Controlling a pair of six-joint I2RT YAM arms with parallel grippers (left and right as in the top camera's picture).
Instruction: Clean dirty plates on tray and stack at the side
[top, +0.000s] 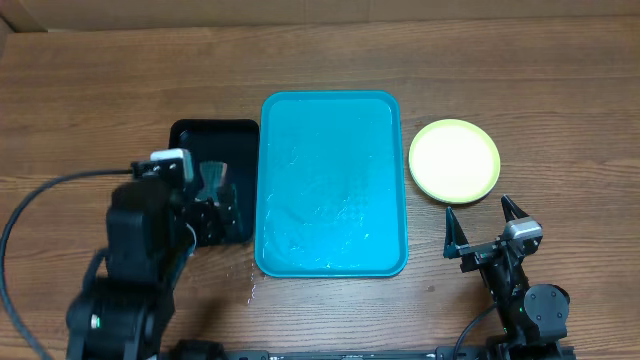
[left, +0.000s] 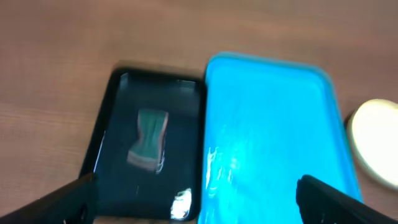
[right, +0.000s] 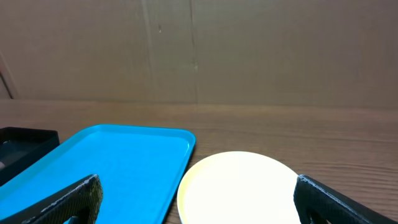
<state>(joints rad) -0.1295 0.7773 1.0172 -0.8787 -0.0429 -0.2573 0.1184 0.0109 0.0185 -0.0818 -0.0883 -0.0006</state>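
Observation:
The bright cyan tray (top: 332, 120) (left: 273, 118) (right: 112, 162) lies mid-table with nothing on it, its surface glinting. A pale yellow-green plate (top: 454, 160) (right: 239, 186) (left: 373, 143) rests on the wood just right of the tray; only this top plate shows. My right gripper (top: 479, 214) (right: 202, 208) hovers open just in front of the plate, with nothing between its fingers. My left gripper (top: 216, 214) (left: 199, 208) stands open above the near edge of the black tray, holding nothing.
A smaller black tray (top: 190, 135) (left: 106, 124) sits against the cyan tray's left side, with a green sponge (top: 213, 175) (left: 149, 140) in it. A cardboard wall (right: 199, 50) closes off the far table edge.

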